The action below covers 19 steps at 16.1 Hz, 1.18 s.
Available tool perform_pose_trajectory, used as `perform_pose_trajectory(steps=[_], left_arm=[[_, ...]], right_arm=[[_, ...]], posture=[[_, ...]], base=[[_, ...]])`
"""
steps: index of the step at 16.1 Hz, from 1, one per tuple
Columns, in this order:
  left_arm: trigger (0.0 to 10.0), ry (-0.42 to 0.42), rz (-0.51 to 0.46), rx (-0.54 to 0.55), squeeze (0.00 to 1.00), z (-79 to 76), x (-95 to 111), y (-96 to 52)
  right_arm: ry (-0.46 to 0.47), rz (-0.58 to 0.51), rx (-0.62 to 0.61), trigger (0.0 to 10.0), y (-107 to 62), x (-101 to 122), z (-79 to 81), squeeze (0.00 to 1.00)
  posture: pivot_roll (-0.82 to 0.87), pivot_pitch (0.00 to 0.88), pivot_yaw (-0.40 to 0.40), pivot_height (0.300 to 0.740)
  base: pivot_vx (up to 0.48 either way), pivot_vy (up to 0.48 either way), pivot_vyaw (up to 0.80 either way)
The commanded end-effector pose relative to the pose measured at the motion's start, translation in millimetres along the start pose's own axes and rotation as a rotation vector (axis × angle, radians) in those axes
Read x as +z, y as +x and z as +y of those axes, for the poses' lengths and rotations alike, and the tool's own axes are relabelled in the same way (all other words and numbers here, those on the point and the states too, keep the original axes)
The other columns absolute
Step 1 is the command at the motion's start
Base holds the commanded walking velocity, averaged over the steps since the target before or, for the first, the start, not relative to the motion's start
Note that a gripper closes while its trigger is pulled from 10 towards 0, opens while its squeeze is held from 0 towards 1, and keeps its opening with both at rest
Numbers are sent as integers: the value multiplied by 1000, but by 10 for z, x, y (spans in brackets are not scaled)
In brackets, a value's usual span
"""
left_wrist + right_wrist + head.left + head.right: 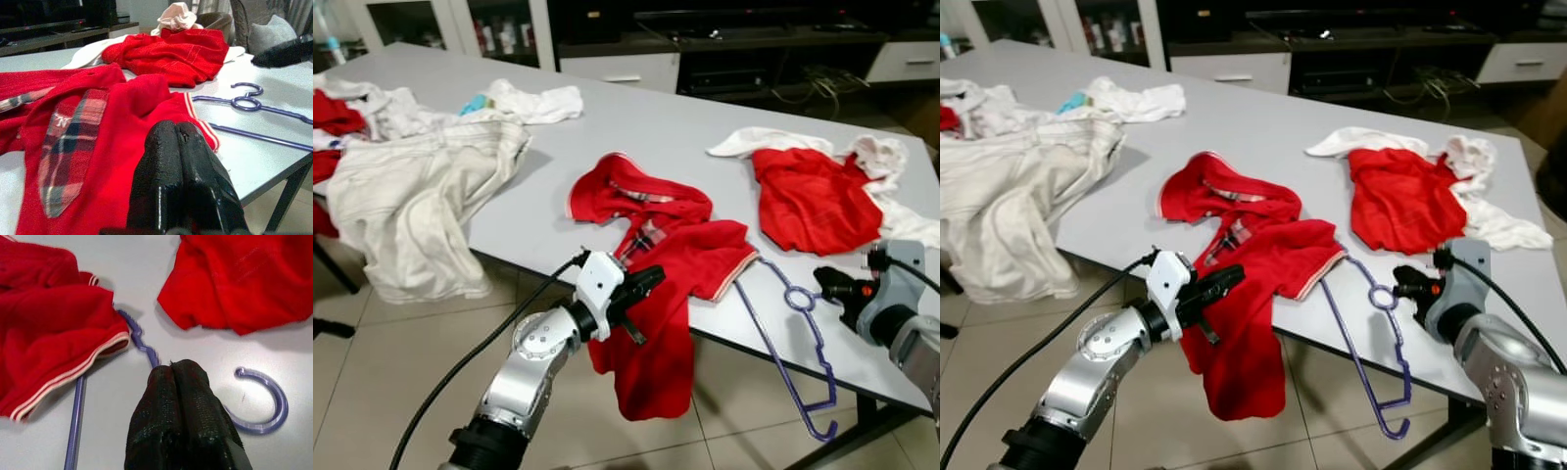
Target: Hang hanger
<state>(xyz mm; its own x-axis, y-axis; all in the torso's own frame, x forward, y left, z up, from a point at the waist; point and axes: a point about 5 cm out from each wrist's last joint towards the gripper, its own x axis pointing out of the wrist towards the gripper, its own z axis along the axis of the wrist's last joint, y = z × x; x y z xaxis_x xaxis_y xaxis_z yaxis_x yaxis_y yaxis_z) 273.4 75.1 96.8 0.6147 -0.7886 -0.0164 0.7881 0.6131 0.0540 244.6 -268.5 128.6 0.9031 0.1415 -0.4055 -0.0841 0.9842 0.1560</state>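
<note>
A purple wire hanger (790, 338) lies on the grey table (636, 122) near its front edge, hook (272, 404) toward the right and its lower end past the edge. A red shirt (671, 259) with a plaid patch (68, 147) covers the hanger's left shoulder and droops over the edge. My right gripper (822, 279) is shut, its tips (171, 372) just over the hanger's neck beside the hook. Shut too, my left gripper (651, 282) hovers against the hanging part of the red shirt, with its fingertips (171, 134) pointing across the table.
A second red garment (813, 201) on white cloth lies at the right back. A large cream garment (416, 201) hangs off the table's left side, with more clothes behind it. Dark TV cabinets (724, 49) stand beyond; below is tiled floor (411, 343).
</note>
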Motion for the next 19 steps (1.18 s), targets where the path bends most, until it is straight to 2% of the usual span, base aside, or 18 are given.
perform_pose_trajectory(steps=[1, 2, 5, 8, 9, 14, 19], left_arm=[[10000, 7, 4, -6, 0, -2, 4, -3], [10000, 6, 4, -10, 0, -3, 5, 15], [10000, 3, 0, -14, 0, -14, 12, 41], [10000, -19, -10, -2, 0, -20, 18, 56], [10000, -38, -13, 19, 0, -3, 12, 44], [10000, -48, -15, 35, 0, 27, 9, 36], [10000, -44, -14, 35, 0, 22, 3, 47]], right_arm=[[-23, -34, 10, 10000, -66, 94, -15, 0], [-56, -75, 15, 10000, -134, 143, -25, 0], [-81, -180, 15, 10000, -152, 233, 42, 0], [-83, -363, -3, 10000, -208, 369, 140, 0], [-82, -444, 22, 10000, -300, 404, 178, 0], [-106, -514, 46, 10000, -445, 343, 208, 0], [-128, -522, 64, 10000, -476, 232, 335, 0]], posture=[[-182, 0, 12, 740], [-190, 0, 15, 740], [-192, 0, 16, 740], [-190, 0, 18, 740], [-190, 0, 21, 740], [-193, 0, 23, 740], [-201, 0, 20, 740]], base=[[0, 0, 0], [0, 0, 0], [0, 0, 0], [0, 0, 0], [0, 0, 0], [0, 0, 0], [0, 0, 0]])
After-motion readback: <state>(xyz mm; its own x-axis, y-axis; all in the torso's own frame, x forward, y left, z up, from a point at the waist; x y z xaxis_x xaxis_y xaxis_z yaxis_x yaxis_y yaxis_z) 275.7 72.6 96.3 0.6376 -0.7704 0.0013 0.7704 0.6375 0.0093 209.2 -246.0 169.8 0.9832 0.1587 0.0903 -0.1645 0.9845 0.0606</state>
